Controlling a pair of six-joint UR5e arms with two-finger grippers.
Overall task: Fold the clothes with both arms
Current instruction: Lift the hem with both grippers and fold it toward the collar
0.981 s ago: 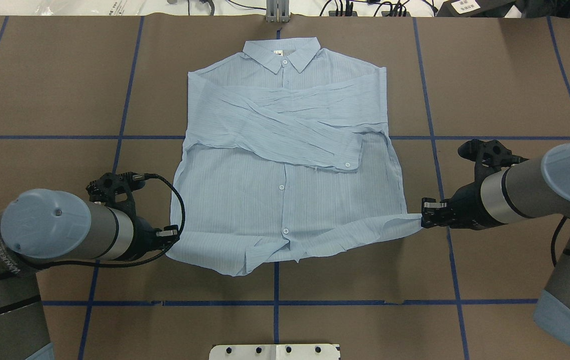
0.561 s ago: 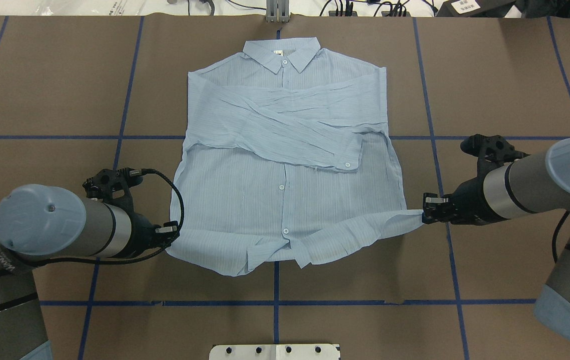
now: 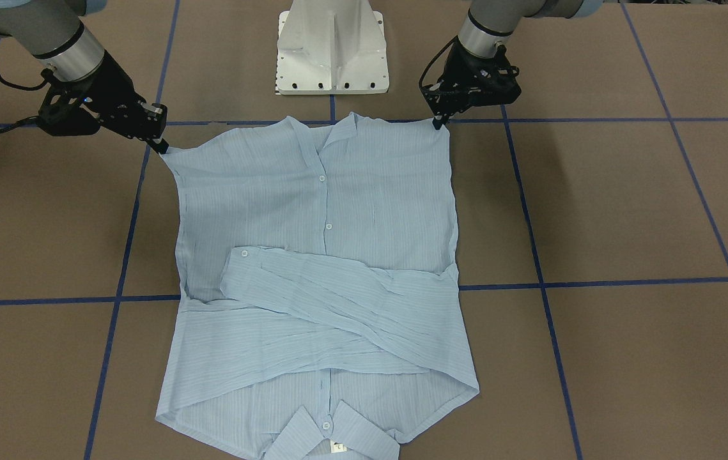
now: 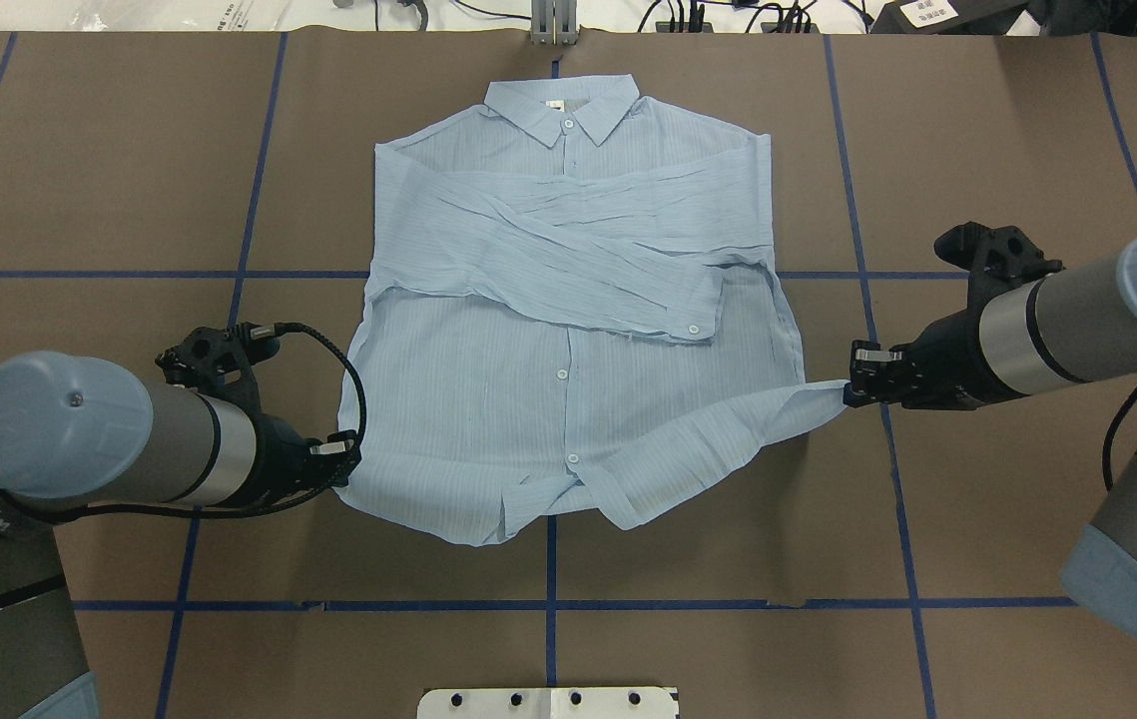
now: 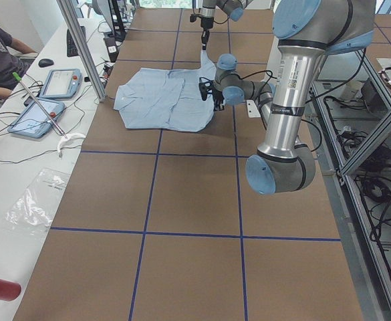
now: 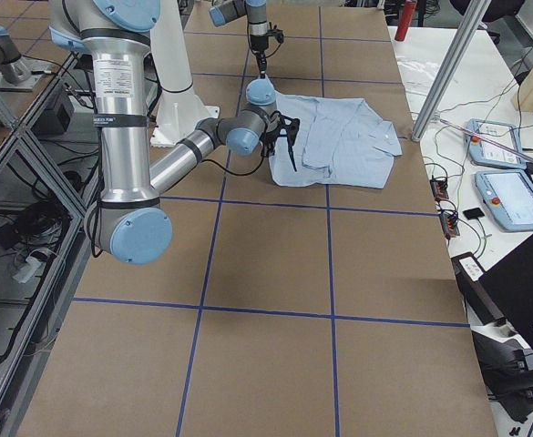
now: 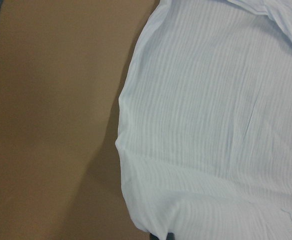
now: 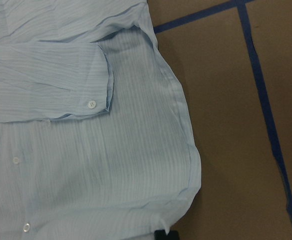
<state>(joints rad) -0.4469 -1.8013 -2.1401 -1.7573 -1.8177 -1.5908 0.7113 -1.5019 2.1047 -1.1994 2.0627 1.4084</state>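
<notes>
Seen from overhead, the shirt [image 4: 568, 330] lies button-side up at the middle of the table [image 4: 109, 180]. Its long axis runs 12 to 6 o'clock, with the collar [image 4: 561, 105] at 12 and the sleeves [image 4: 568, 255] crossed over the chest. The left gripper [image 4: 343, 461], jaws narrowed, pinches the hem corner at 8 o'clock. The right gripper [image 4: 850, 384], likewise clamped on cloth, holds the 4 o'clock corner slightly raised.

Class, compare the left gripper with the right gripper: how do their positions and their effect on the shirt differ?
The right gripper sits farther toward the collar than the left gripper. At the right gripper the shirt is stretched sideways into a point. At the left gripper it lies within its flat outline. Both are black two-finger grippers shut on the shirt.
</notes>
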